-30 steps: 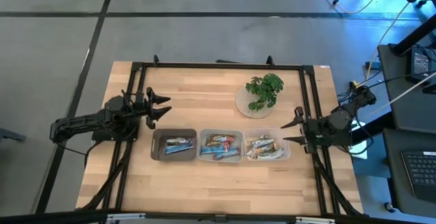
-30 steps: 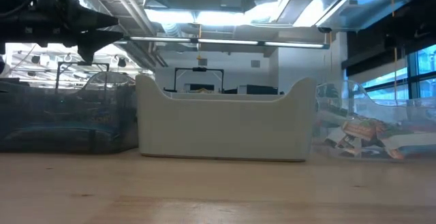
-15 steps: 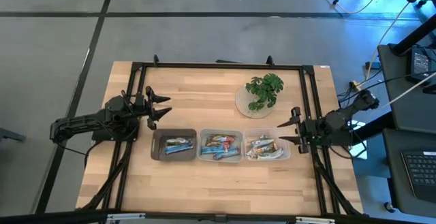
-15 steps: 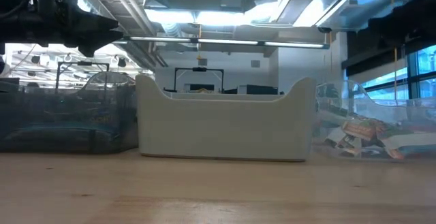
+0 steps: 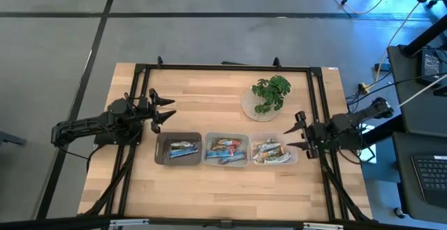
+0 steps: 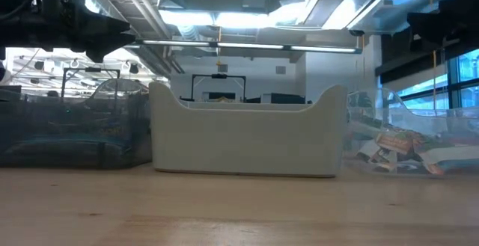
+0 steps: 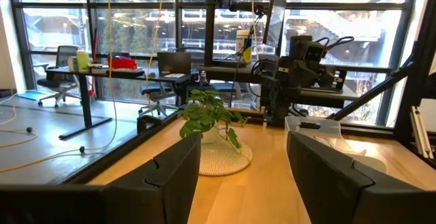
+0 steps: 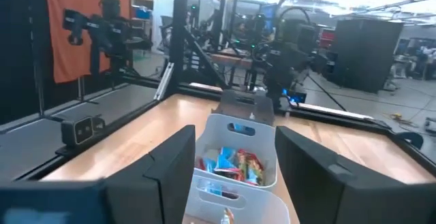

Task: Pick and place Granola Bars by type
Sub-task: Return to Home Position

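**Item: sorting table (image 5: 209, 90), closing stage.** Clock read on the high view, twelve at the edge nearest the plant (image 5: 271, 90).

- **Granola Bars** (image 5: 225, 149): every bar in view lies inside one of three trays set in a row along the 9–3 line, at about 6 o'clock of the table's centre. These are the gray tray (image 5: 157, 149), the white tray (image 5: 226, 135) and the transparent tray (image 5: 272, 163). The bars lie mostly lengthwise along that line, some tilted.
- **Right gripper** (image 5: 288, 138): at 3 o'clock of the row, just beside the transparent tray's end and not touching it. Its fingers are spread wide with nothing between them, and they point toward 9 o'clock, straight down the row (its wrist view shows the trays dead ahead).
- **Left gripper** (image 5: 167, 108): at 10 o'clock, also spread and empty, with the gray tray at its 5 o'clock, near but apart.

**Judgement:** sorting looks finished. The right gripper is the nearer to the trays, so a pull-back toward 3 o'clock should carry it away from them.
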Controlling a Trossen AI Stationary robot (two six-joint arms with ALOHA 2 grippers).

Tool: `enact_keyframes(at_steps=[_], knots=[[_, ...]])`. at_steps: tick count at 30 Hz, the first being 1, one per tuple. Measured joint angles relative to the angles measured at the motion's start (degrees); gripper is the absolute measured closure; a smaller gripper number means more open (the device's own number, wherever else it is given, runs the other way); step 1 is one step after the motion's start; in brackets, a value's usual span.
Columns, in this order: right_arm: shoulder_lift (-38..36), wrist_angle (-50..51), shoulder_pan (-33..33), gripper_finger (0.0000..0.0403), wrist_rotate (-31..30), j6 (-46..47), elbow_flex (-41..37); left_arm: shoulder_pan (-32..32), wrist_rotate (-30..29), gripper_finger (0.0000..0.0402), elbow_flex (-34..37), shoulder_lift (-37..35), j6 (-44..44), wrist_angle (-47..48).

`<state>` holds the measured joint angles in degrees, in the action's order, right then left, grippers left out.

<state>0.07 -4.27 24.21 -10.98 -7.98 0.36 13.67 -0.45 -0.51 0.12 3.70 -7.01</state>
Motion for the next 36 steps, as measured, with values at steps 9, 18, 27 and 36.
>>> enact_keyframes(at_steps=[9, 18, 27, 36], knots=[[0.02, -1.19, -7.08, 0.0197, 7.69, -0.29, 0.00, -0.02, 0.02, 0.0190, 0.00, 0.00, 0.00, -0.02], [0.00, 1.31, -14.41, 0.0197, 1.96, 1.96, 0.00, -0.02, 0.02, 0.0190, 0.00, 0.00, 0.00, -0.02], [0.13, 0.34, -17.09, 0.0197, -5.03, 6.04, 0.02, -0.02, 0.02, 0.0190, 0.00, 0.00, 0.02, -0.04], [0.13, 0.34, -17.09, 0.0197, -4.92, 7.72, 0.02, -0.02, 0.02, 0.0190, 0.00, 0.00, 0.02, -0.02]])
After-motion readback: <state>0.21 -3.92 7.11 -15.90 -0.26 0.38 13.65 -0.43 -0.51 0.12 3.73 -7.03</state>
